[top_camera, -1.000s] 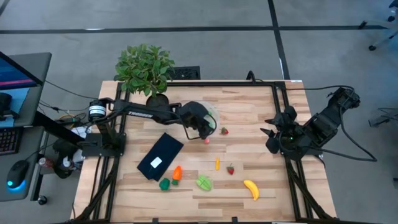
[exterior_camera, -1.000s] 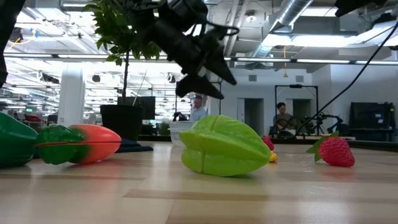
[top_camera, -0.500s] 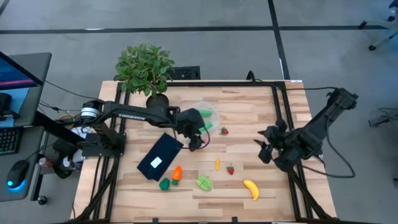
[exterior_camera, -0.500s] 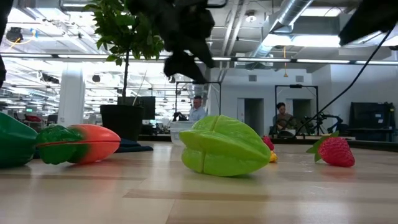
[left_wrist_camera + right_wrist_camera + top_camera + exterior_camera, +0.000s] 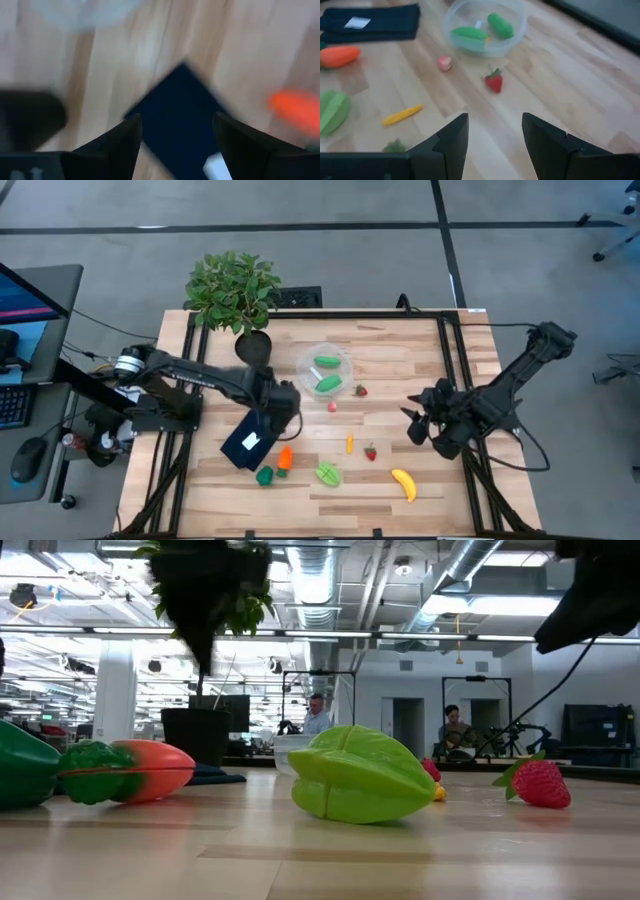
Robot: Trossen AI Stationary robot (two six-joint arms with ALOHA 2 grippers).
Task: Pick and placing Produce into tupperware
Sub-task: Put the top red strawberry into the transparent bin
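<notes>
The small round clear plastic container stands on the wooden worktop near the leafy green potted plant, and two green oblong toy pieces lie inside it. Just beside it rest a red toy strawberry and a small pink piece. Nearer the front edge lie a thin yellow piece, a second red strawberry, a yellow toy banana, a light green star-shaped fruit, an orange toy carrot and a dark green piece.

The left end effector hovers over the dark flat rectangle with a white label, its fingers apart and empty. The right end effector hangs above the worktop's right side, fingers spread, holding nothing.
</notes>
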